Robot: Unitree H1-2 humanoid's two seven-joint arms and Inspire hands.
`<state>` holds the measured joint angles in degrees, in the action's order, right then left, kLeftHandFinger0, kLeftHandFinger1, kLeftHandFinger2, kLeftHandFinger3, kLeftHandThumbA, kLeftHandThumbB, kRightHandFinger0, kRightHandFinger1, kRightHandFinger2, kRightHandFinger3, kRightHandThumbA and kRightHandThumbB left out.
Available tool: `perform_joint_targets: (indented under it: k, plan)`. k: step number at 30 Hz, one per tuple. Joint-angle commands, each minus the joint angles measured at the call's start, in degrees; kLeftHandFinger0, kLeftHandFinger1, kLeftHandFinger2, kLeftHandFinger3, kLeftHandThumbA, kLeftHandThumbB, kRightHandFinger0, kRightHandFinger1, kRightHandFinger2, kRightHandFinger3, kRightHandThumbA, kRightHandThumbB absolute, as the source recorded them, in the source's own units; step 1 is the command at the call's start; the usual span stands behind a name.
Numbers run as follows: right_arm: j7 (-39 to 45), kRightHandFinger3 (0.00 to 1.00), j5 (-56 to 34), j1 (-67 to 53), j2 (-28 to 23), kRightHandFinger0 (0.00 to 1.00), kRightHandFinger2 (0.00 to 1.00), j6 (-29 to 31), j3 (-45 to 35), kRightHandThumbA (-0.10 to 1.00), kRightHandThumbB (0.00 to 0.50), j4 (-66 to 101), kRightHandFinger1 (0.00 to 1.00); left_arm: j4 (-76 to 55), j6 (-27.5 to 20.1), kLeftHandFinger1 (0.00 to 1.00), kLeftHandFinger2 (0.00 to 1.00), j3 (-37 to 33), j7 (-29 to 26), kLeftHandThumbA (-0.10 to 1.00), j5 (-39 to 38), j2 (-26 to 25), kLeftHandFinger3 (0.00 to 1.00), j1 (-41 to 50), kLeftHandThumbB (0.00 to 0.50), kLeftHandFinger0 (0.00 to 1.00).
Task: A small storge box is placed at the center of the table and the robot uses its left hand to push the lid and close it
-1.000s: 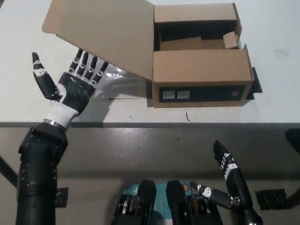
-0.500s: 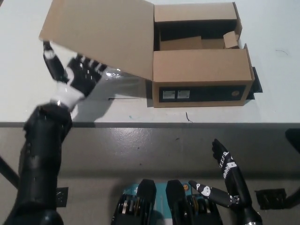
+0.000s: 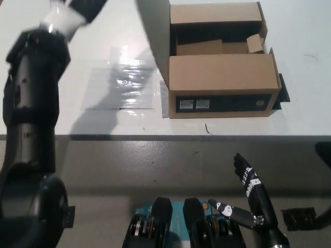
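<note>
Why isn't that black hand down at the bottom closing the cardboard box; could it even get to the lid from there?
Probably not easily. The right hand rests open below the table edge, and the box stands between it and the raised lid.

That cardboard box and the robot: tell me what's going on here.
The robot is closing a small cardboard box on the white table. Its left hand is raised at the picture's top edge, mostly out of frame, beside the lid, which stands nearly upright on the box's left side. The box is not shut yet; its inside shows. The right hand rests open below the table edge, touching nothing.
</note>
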<state>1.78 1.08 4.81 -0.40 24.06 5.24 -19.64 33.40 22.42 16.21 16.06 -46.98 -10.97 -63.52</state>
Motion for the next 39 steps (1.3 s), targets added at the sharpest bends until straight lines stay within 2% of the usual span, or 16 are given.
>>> perform_joint_targets:
  k: [1,5,9,15,18,23,28,29,30,33,36,39]
  plan:
    - [0.85,1.00,-0.84,0.95,0.13,1.00,1.00,2.87,-0.01,1.00,0.313,1.53,1.00,-2.76,0.92,1.00,1.00,-3.85,0.73,1.00,4.60,0.78,1.00,-4.79,0.411,1.00]
    - [0.68,1.00,-0.62,0.36,0.32,1.00,1.00,2.87,0.25,1.00,0.311,1.69,1.00,-1.43,-1.40,1.00,1.00,-10.85,1.22,1.00,11.12,2.70,1.00,-4.60,0.404,1.00]
    - [1.27,1.00,-1.19,-0.79,0.67,1.00,1.00,2.87,0.41,1.00,0.316,2.25,1.00,3.37,-3.83,1.00,1.00,-15.65,0.59,1.00,15.29,6.74,1.00,-2.77,0.380,1.00]
    - [1.00,1.00,-0.54,-1.97,0.41,1.00,1.00,2.87,0.92,1.00,0.323,3.20,1.00,14.08,-8.94,1.00,1.00,-18.32,2.23,1.00,18.79,10.68,1.00,-1.22,0.407,1.00]
    - [1.29,1.00,-0.67,-2.22,0.11,1.00,1.00,2.87,0.94,1.00,0.331,3.82,1.00,19.14,-12.05,1.00,1.00,-18.35,2.50,1.00,20.30,12.23,1.00,-1.05,0.396,1.00]
    - [1.58,1.00,-0.68,-1.73,-0.39,1.00,1.00,2.87,0.95,1.00,0.326,4.56,1.00,22.05,-13.72,1.00,1.00,-16.99,2.72,1.00,21.10,12.97,1.00,-0.45,0.436,1.00]
    - [2.54,1.00,-1.64,-1.42,-0.44,1.00,1.00,2.87,0.70,1.00,0.318,4.80,1.00,20.98,-13.36,1.00,1.00,-16.13,3.78,1.00,21.60,12.74,1.00,1.14,0.437,1.00]
    - [2.66,1.00,-1.69,-1.49,-0.40,1.00,1.00,2.87,0.63,1.00,0.319,4.75,1.00,20.49,-13.22,1.00,1.00,-15.80,4.01,1.00,21.51,12.73,1.00,1.63,0.453,1.00]
    - [2.86,1.00,-1.92,-1.59,-0.27,1.00,1.00,2.87,0.52,1.00,0.320,4.75,1.00,20.05,-13.40,1.00,1.00,-15.95,4.24,1.00,21.93,12.53,1.00,1.99,0.440,1.00]
    - [3.27,1.00,-2.14,-2.05,-0.17,1.00,1.00,2.87,0.38,1.00,0.321,4.93,1.00,15.30,-11.27,1.00,1.00,-15.27,4.64,1.00,21.54,12.08,1.00,3.57,0.445,1.00]
    - [3.28,1.00,-2.15,-2.06,0.01,1.00,1.00,2.87,0.18,1.00,0.326,4.85,1.00,2.87,-6.75,1.00,1.00,-15.05,5.91,1.00,19.70,11.11,1.00,6.32,0.460,1.00]
    - [3.20,1.00,-2.02,-1.90,0.11,1.00,1.00,2.87,0.08,1.00,0.330,4.66,1.00,-15.96,-2.70,1.00,1.00,-16.23,7.49,1.00,17.38,8.95,1.00,9.81,0.425,1.00]
